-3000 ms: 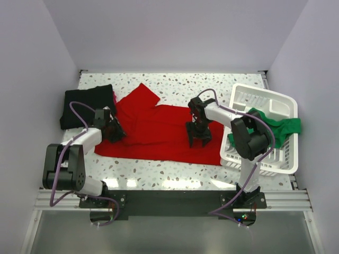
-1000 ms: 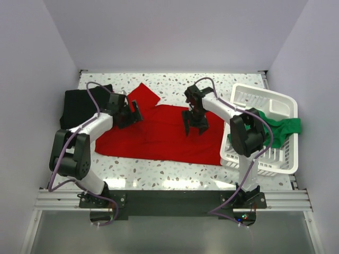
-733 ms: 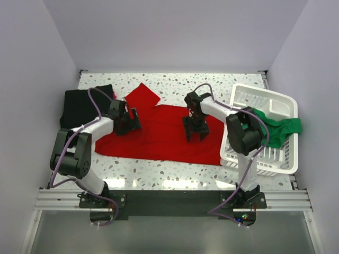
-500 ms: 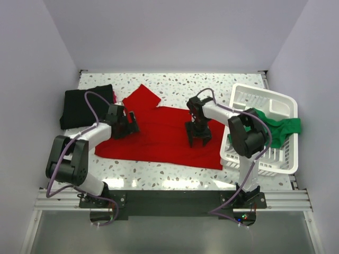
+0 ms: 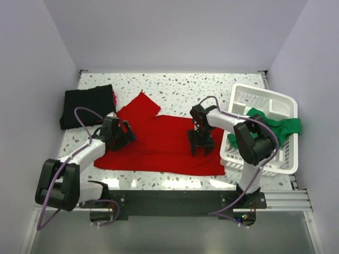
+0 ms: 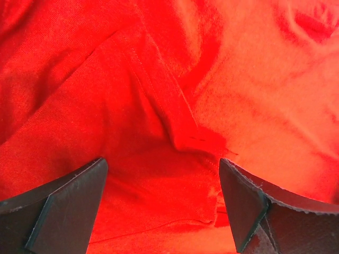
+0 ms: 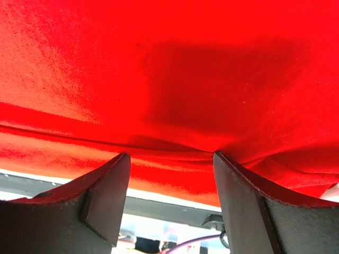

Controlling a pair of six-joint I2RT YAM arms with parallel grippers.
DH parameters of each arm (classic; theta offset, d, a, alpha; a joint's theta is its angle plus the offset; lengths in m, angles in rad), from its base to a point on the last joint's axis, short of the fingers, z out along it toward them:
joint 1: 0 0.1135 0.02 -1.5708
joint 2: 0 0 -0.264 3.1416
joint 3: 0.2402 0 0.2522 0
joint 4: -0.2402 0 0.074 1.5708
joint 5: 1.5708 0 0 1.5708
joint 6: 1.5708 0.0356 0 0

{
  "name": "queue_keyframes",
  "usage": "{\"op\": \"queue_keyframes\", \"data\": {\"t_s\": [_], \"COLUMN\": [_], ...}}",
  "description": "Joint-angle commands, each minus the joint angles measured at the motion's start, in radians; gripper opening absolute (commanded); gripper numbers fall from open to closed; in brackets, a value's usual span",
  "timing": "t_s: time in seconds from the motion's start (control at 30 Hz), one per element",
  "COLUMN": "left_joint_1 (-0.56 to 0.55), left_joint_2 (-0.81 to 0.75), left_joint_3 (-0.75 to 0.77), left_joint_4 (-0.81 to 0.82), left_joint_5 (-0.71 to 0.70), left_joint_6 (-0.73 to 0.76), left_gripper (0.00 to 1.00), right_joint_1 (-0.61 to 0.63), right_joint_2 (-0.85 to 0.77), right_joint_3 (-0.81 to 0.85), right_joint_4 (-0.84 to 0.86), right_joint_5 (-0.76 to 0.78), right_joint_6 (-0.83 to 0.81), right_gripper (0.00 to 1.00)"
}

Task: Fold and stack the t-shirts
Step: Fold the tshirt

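Note:
A bright red t-shirt lies spread across the middle of the table, one sleeve pointing to the back. My left gripper is low over its left part, jaws wide open; in the left wrist view a seam and wrinkles show between the fingers. My right gripper stands open on the shirt's right part, and in the right wrist view both fingertips press the red cloth. A folded black t-shirt lies at the back left. A green t-shirt hangs over the basket.
The white slatted basket stands at the right edge, close to my right arm. A sliver of pink cloth peeks out beside the black shirt. Speckled tabletop shows behind the red shirt, with walls on three sides.
Both grippers slid toward the near edge over the red shirt, and the shirt shifted nearer with them. The left jaws opened much wider.

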Motion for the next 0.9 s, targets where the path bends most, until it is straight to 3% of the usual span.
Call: {"op": "queue_keyframes", "data": {"t_s": [0.0, 0.23, 0.47, 0.73, 0.87], "left_joint_1": [0.007, 0.006, 0.004, 0.006, 0.004], "left_joint_2": [-0.037, -0.184, -0.238, -0.105, 0.054], "left_joint_3": [-0.093, -0.104, 0.002, 0.22, 0.354], "left_joint_4": [-0.205, -0.291, -0.307, -0.184, -0.077], "left_joint_5": [-0.023, -0.026, -0.032, -0.057, -0.063], "left_joint_6": [-0.06, -0.092, -0.068, 0.036, 0.144], "left_gripper": [0.93, 0.93, 0.93, 0.93, 0.84], "right_joint_1": [0.024, 0.052, 0.053, 0.052, 0.049], "right_joint_2": [0.005, -0.045, -0.052, 0.036, 0.083], "right_joint_3": [-0.096, -0.156, 0.047, 0.305, 0.357], "right_joint_4": [0.051, 0.053, -0.062, -0.14, -0.128], "right_joint_5": [-0.011, -0.032, -0.001, 0.068, 0.092], "right_joint_6": [0.014, 0.02, -0.026, -0.041, -0.026], "right_gripper": [0.68, 0.68, 0.7, 0.71, 0.71]}}
